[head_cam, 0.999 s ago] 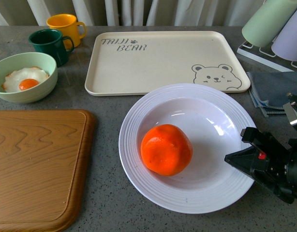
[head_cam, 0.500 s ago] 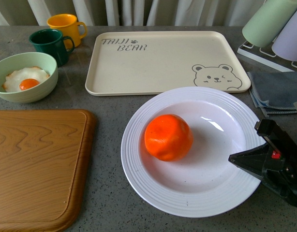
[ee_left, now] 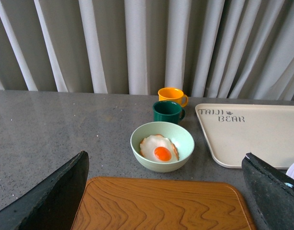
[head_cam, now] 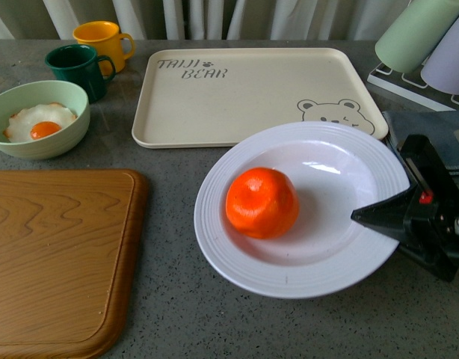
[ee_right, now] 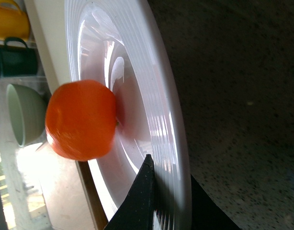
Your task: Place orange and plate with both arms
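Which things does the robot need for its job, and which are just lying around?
For the job: orange, plate, right hand gripping the plate's rim.
Just lying about: bear tray, green bowl with fried egg, green mug, yellow mug, wooden board.

plate [head_cam: 289,284]: glossy white, ridged rim | orange [head_cam: 261,202]: glossy | cutting board [head_cam: 57,254]: wood grain | table [head_cam: 185,321]: speckled matt
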